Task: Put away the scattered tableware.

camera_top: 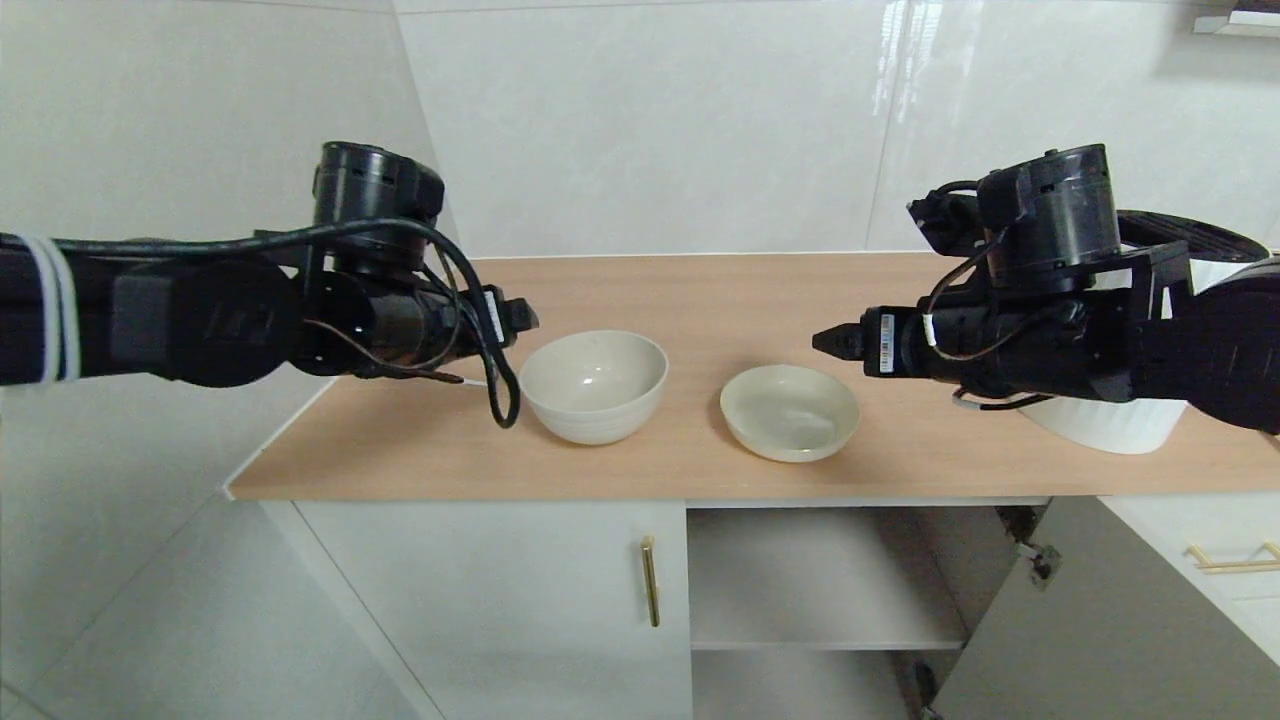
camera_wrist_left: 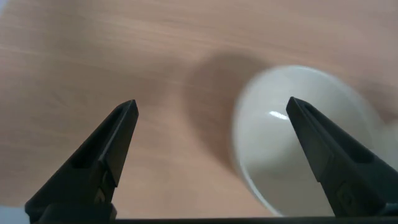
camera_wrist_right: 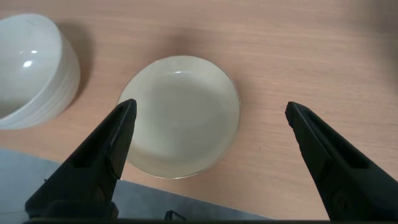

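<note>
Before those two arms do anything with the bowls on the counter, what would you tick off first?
1. Left pincer open: ok.
2. Right pincer open: ok.
3. Deep bowl upright, nothing inside: ok.
4. Shallow dish lies flat on the counter, untouched, facing the right pincer: ok.
5. Left pincer centred on the deep bowl: not ok, the bowl sits off to one side.
6. Cupboard door below swung open: ok.
</note>
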Available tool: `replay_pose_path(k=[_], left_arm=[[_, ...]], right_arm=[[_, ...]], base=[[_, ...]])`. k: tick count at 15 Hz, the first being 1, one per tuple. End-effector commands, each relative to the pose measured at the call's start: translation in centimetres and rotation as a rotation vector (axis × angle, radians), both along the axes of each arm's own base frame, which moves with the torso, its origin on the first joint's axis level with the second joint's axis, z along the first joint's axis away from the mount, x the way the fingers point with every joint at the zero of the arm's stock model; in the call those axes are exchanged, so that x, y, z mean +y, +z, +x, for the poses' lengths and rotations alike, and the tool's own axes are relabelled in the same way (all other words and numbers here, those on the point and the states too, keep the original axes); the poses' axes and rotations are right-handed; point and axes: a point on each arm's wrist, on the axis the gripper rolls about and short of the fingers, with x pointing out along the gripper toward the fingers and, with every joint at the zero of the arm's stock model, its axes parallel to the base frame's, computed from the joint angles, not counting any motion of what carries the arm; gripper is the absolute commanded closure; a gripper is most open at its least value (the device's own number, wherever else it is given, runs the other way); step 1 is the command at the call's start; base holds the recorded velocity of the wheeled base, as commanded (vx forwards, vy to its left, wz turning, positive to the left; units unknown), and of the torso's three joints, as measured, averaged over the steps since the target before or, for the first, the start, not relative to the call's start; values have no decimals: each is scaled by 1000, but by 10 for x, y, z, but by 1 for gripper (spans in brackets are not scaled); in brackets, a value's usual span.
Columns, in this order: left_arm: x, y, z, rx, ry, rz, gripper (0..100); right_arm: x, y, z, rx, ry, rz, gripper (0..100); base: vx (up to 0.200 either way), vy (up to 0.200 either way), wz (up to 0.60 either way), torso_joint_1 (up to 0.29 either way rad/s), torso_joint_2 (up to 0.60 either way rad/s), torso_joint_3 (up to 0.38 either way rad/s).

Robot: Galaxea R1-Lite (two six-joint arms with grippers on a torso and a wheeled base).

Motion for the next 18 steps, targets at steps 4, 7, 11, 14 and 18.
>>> replay_pose_path(k=[4,7,11,14,18], left_arm=[[-25,-24,9,48,-19,46,0],[-29,-34,12,73,-27,53,0],[-30,-37,13,81,-27,57,0],[-31,-40,12,92,-34,59,100],[-34,-31,6,68,-38,23,100]], right_arm=[[0,-1,0,2,0,-1,0],[0,1,-1,-2,0,1,0],[0,1,-1,-2,0,1,0],[0,0,-1,-2,-1,-1,0],[0,-1,1,3,-7,-9,0]], base=[[0,0,0,0,0,0],[0,0,0,0,0,0],[0,0,0,0,0,0],[0,0,0,0,0,0],[0,0,0,0,0,0]])
